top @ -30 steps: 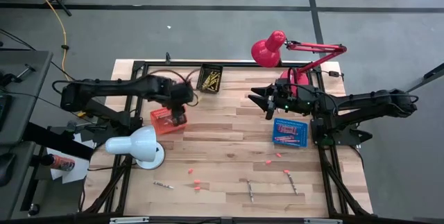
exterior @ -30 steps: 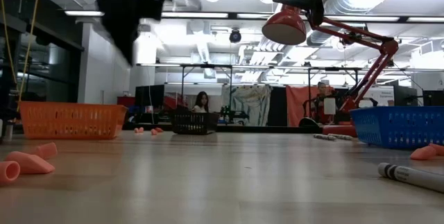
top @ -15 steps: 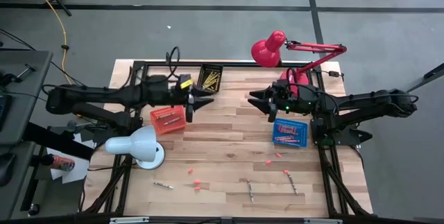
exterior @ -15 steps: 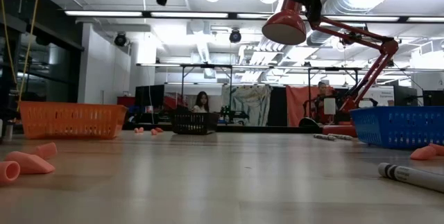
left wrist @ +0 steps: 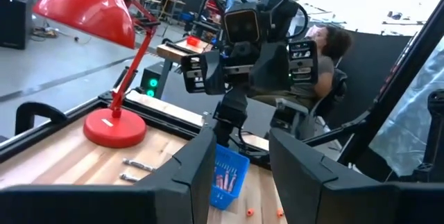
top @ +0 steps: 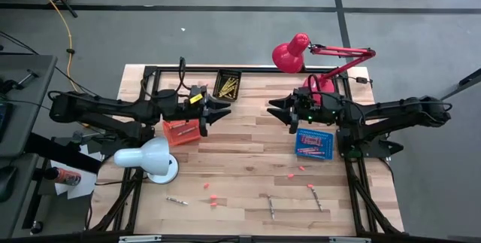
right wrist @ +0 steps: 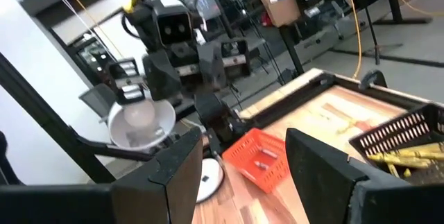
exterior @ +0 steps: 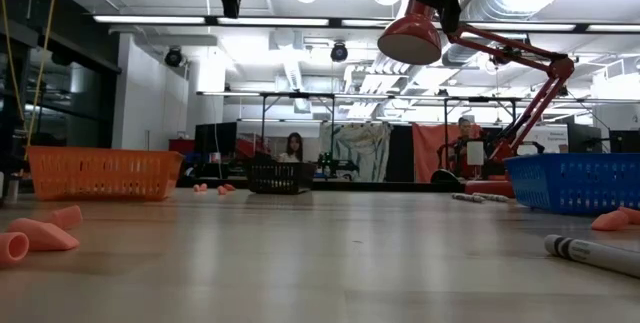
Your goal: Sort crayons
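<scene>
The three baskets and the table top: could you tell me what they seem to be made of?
The orange basket, blue basket and black basket look like moulded plastic: each has thin latticed walls in one flat colour; metal mesh cannot be ruled out for the black one. The table appears to be pale wood planks, with visible grain, seams and a smooth sheen.

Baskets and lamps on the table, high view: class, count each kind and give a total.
Baskets: 3 (orange basket, black basket, blue basket)
Lamps: 2 (red lamp, white lamp)
Total: 5
</scene>
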Tool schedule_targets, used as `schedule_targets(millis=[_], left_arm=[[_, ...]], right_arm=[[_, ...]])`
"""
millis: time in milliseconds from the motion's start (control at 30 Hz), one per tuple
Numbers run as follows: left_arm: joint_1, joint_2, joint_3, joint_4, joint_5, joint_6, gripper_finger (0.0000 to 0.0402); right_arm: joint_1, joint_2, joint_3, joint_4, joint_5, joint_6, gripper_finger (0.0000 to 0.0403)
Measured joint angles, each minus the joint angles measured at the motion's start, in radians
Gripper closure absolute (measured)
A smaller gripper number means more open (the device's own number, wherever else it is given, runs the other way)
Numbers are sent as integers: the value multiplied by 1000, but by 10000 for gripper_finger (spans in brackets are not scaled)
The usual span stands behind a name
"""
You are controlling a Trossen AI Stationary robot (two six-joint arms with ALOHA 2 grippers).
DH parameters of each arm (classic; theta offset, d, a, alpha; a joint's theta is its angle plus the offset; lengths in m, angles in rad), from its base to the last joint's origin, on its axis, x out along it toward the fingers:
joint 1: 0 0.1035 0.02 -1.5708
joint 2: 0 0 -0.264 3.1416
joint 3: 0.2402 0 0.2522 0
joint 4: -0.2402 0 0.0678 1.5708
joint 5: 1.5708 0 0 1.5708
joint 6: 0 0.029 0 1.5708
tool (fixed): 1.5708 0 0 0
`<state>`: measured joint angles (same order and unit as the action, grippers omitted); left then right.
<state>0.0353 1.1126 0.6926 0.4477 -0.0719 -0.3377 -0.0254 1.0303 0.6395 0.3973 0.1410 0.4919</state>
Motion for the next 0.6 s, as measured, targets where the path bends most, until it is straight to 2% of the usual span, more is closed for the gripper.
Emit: schedule_targets(millis=[200, 367, 600], left_arm=[[0, 0, 0, 2, 0, 40, 277], [0, 0, 0, 0, 0, 137, 277], [0, 0, 0, -14, 0, 294, 277]], right_arm=[[0, 17, 0, 22, -3, 0, 202], [0, 18, 0, 24, -3, -14, 202], [0, 18, 0, 46, -21, -229, 202]])
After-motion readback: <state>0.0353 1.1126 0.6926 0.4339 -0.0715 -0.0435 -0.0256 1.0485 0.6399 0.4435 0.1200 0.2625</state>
